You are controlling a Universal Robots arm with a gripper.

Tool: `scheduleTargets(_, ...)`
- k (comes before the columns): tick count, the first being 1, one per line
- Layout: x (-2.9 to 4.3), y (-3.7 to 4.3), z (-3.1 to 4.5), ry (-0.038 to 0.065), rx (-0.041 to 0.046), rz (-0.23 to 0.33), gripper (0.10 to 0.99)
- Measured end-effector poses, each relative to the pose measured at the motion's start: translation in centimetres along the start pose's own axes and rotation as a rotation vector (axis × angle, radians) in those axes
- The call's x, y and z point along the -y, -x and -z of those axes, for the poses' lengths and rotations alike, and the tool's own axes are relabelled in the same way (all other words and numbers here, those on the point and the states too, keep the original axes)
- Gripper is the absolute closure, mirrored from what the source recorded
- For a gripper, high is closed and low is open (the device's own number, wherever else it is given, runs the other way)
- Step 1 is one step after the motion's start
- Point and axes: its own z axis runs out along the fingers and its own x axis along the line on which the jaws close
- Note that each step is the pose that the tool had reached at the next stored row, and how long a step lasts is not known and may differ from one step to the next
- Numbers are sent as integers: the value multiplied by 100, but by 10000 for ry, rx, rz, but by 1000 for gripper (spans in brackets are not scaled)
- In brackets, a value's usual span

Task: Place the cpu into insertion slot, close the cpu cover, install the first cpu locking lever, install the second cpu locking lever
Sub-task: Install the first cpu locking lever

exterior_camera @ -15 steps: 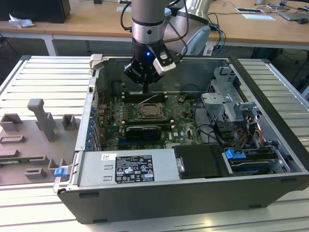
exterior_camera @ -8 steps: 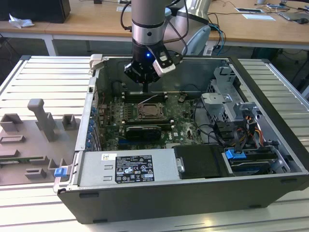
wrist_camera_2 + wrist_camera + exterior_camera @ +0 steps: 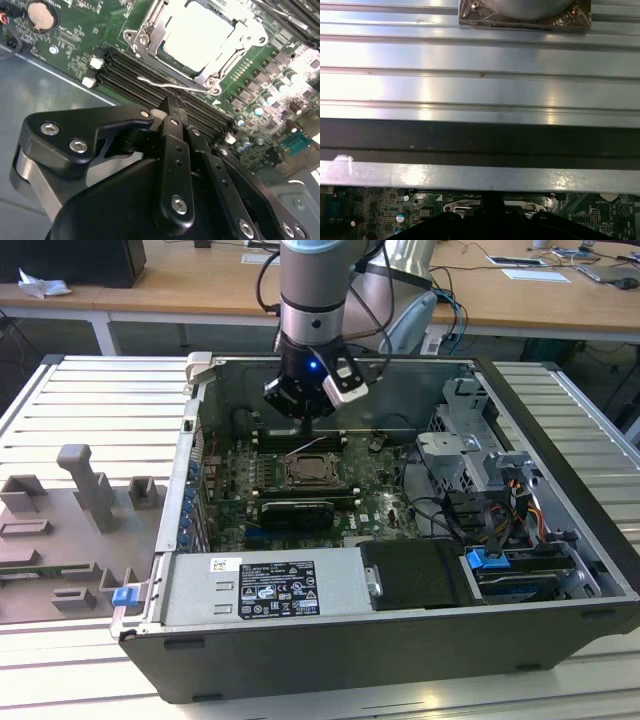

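Inside the open computer case the insertion slot (image 3: 313, 472) sits mid-motherboard. In the second wrist view the cpu (image 3: 200, 32), pale silver, lies in the slot. The cpu cover (image 3: 150, 30) is folded flat around it. A thin wire locking lever (image 3: 170, 86) stands free along the socket edge beside the memory slots, and it also rises above the socket (image 3: 312, 445) in the exterior view. My gripper (image 3: 171, 106) hangs just above that lever, over the memory slots. Its black fingers are pressed together with nothing between them. The exterior view has the gripper (image 3: 303, 420) just behind the socket.
A long black graphics card (image 3: 296, 510) lies in front of the socket. The power supply (image 3: 265, 585) fills the case front, with drive cages and cables (image 3: 480, 490) on the exterior view's right. A grey fixture block (image 3: 85, 485) stands on the ridged table. The case wall (image 3: 480, 137) crosses the first wrist view.
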Motion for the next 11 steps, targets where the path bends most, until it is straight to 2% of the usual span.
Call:
scheduleTargets(3, 3, 10, -21, 4, -32, 315, 980)
scheduleTargets(11, 12, 106, -84, -101, -42, 344, 980)
